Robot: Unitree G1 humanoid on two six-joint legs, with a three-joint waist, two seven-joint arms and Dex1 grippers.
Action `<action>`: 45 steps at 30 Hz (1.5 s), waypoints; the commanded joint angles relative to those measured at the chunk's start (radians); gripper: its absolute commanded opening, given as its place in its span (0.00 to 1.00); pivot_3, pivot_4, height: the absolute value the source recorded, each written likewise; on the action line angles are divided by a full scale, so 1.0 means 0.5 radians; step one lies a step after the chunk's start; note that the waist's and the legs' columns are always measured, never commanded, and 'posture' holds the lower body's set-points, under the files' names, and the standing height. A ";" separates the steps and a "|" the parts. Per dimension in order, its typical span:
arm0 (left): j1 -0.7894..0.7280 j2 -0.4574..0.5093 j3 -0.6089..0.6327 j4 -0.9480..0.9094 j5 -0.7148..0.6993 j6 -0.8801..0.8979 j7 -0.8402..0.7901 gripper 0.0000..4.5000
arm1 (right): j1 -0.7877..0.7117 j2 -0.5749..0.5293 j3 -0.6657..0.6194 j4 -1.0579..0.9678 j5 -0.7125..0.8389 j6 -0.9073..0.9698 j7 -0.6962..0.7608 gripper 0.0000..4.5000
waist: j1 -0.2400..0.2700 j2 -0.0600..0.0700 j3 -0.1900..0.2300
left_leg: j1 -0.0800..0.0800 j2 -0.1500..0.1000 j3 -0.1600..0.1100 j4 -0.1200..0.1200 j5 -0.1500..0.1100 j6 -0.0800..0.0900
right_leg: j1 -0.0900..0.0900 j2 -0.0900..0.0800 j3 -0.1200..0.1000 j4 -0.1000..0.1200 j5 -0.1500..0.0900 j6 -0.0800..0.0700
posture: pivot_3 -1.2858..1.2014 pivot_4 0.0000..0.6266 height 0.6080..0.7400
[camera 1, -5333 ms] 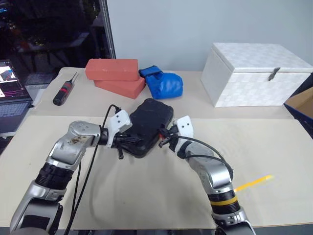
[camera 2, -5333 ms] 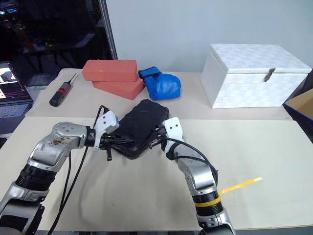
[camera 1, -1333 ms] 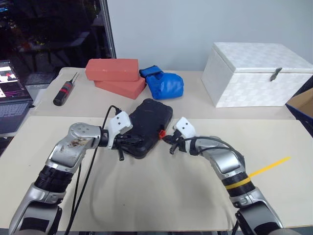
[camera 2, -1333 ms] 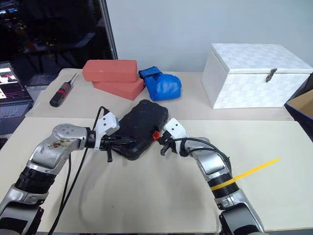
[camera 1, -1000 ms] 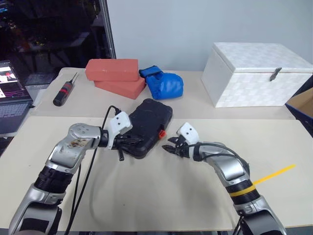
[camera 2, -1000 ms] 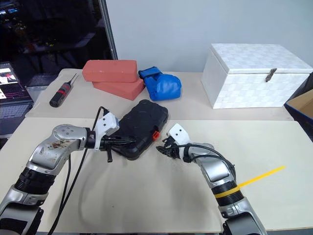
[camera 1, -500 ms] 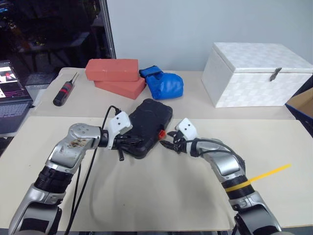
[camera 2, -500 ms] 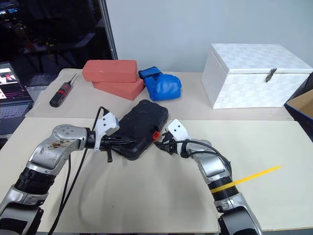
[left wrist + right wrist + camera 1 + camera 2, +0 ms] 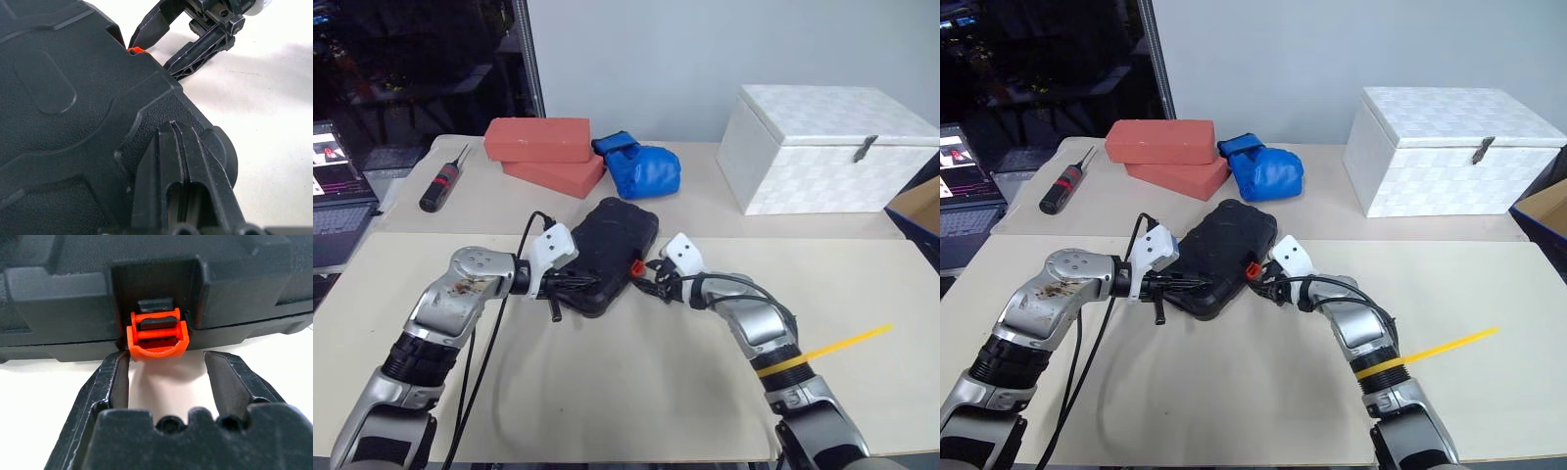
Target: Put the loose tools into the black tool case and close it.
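The black tool case (image 9: 610,253) lies shut on the counter (image 9: 636,382). The left end effector (image 9: 183,193), clenched, presses on its near corner, likely to steady it. The right end effector (image 9: 166,374), parted, brackets the orange latch (image 9: 156,339) for fastening.

The tool case (image 9: 612,250) is black with a pebbled texture, and its latch (image 9: 157,335), just beyond the black fingers (image 9: 115,382) of the right gripper (image 9: 166,377), is bright orange. The counter (image 9: 636,392) under them is pale cream; farther beyond the fingers lie two brick-red blocks (image 9: 540,149), a bright blue glove (image 9: 641,166), a white box (image 9: 827,147) with a woven check pattern and a grey metal clasp, and a black screwdriver (image 9: 440,181) with a red band. The left gripper (image 9: 570,286) is black on a white mount, the right arm carries a yellow band (image 9: 775,364), and a yellow strip (image 9: 847,338) sticks out from that band.
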State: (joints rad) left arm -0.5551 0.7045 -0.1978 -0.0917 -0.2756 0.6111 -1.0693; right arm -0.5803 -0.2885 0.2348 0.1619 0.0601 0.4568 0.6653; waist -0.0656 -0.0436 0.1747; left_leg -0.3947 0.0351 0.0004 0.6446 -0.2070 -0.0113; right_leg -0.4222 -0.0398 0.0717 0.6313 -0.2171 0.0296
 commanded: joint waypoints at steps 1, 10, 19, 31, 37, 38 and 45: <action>0.081 0.016 -0.127 0.079 0.080 0.069 -0.004 0.00 | -0.064 0.014 -0.006 -0.031 -0.002 -0.074 0.008 0.62 | 0.000 0.000 0.000 | 0.000 0.000 0.000 0.000 0.000 0.000 | 0.000 0.000 0.000 0.000 0.000 0.000 | 0.52 0.24 1.00; 0.090 0.013 -0.126 0.064 0.078 0.074 0.006 0.00 | -0.067 0.013 0.006 -0.020 -0.019 -0.110 0.038 0.49 | 0.000 0.000 0.000 | 0.000 0.000 0.000 0.000 0.000 0.000 | 0.000 0.000 0.000 0.000 0.000 0.000 | 0.52 0.24 1.00; 0.089 0.010 -0.131 0.071 0.078 0.066 0.007 0.00 | -0.036 -0.014 0.013 -0.108 -0.038 -0.136 0.052 0.27 | 0.000 0.000 0.000 | 0.000 0.000 0.000 0.000 0.000 0.000 | 0.000 0.000 0.000 0.000 0.000 0.000 | 0.52 0.24 1.00; 0.065 -0.014 -0.165 0.105 0.097 0.050 -0.004 0.00 | -0.021 -0.074 0.021 -0.293 -0.043 -0.109 0.079 0.27 | 0.006 0.000 0.000 | -0.001 0.000 0.000 0.000 0.000 0.000 | -0.001 0.000 0.000 0.000 0.000 0.000 | 0.52 0.24 1.00; 0.064 -0.021 -0.170 0.100 0.097 0.052 -0.005 0.00 | -0.083 -0.037 0.035 -0.228 -0.041 -0.122 0.083 0.27 | 0.007 0.000 0.000 | -0.001 0.000 0.000 0.000 0.000 0.000 | -0.001 0.000 0.000 0.000 0.000 0.000 | 0.52 0.24 1.00; 0.065 -0.022 -0.170 0.098 0.097 0.053 -0.003 0.00 | -0.093 -0.028 0.033 -0.219 -0.036 -0.123 0.084 0.27 | 0.006 0.000 0.000 | -0.001 0.000 0.000 0.000 0.000 0.000 | -0.001 0.000 0.000 0.000 0.000 0.000 | 0.52 0.24 1.00; 0.081 -0.018 -0.164 0.091 0.098 0.058 0.004 0.00 | -0.070 -0.029 -0.002 -0.279 -0.002 -0.090 0.108 0.27 | 0.002 0.000 0.000 | -0.001 0.000 0.000 0.000 0.000 0.000 | -0.001 0.000 0.000 0.000 0.000 0.000 | 0.52 0.24 1.00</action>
State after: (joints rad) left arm -0.5617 0.6966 -0.2018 -0.0856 -0.2727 0.6106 -1.0686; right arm -0.5721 -0.3160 0.2602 0.1099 0.0225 0.4257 0.7103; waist -0.0648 -0.0435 0.1747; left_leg -0.3953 0.0350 0.0004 0.6447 -0.2069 -0.0113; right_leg -0.4228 -0.0398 0.0717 0.6315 -0.2170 0.0296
